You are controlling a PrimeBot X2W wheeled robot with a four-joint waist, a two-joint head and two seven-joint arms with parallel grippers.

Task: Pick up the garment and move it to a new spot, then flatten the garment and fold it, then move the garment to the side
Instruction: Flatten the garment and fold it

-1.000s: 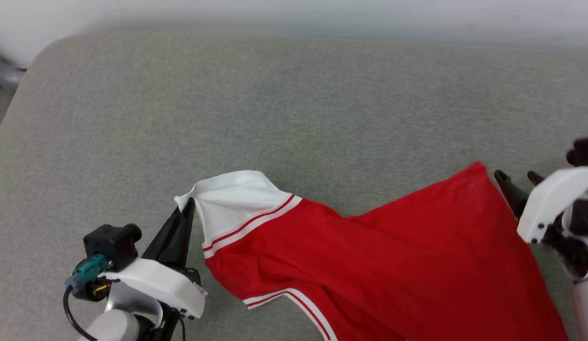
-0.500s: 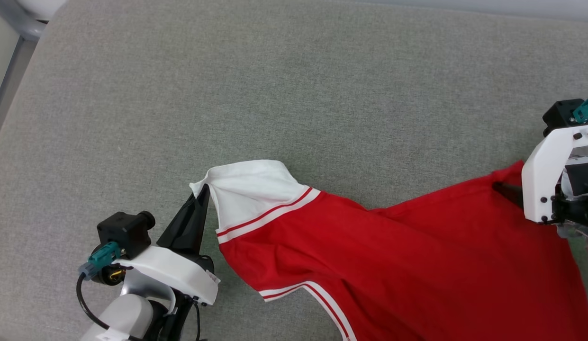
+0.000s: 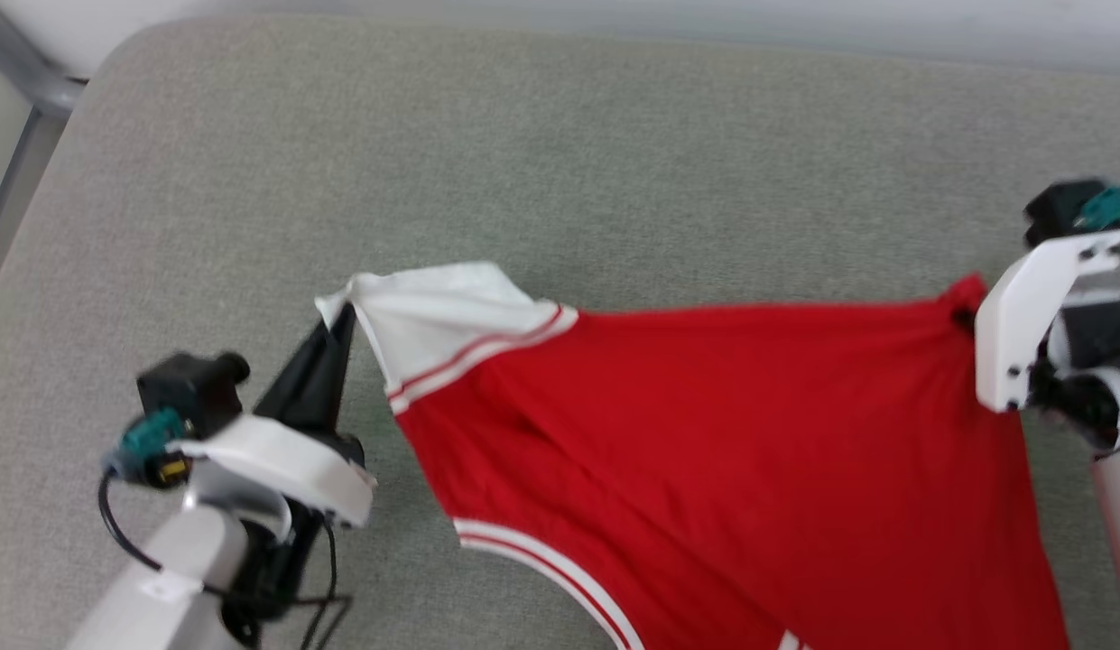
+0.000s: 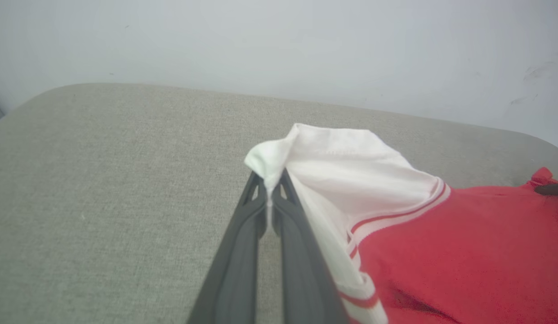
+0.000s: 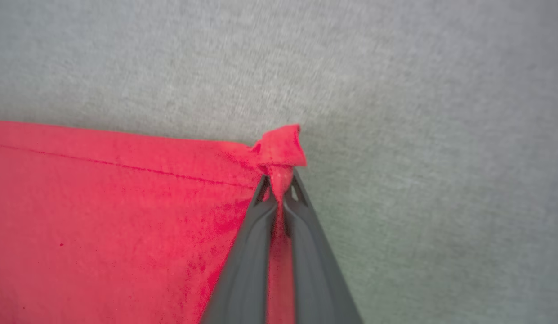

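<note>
The garment [image 3: 704, 433], a red shirt with a white sleeve and red-and-white trim, hangs stretched between my two grippers above the grey cushion. My left gripper [image 3: 341, 311] is shut on the tip of the white sleeve [image 4: 332, 162], which bunches between the dark fingers [image 4: 243, 252] in the left wrist view. My right gripper [image 5: 279, 184] is shut on a red corner [image 5: 283, 146] of the hem; in the head view that corner [image 3: 967, 293] sits beside the white wrist housing [image 3: 1020, 334]. The shirt's lower part runs off the bottom of the head view.
A grey fabric cushion [image 3: 560, 162] spreads under everything, with open surface behind and to the left of the garment. Its rounded far-left corner [image 3: 99, 81] meets a pale wall [image 4: 279, 40]. A metal frame leg [image 3: 18, 171] shows at the far left.
The right gripper went from open beside the red hem corner to shut on it. The top edge of the garment is now pulled taut and lifted. The head camera also shifted.
</note>
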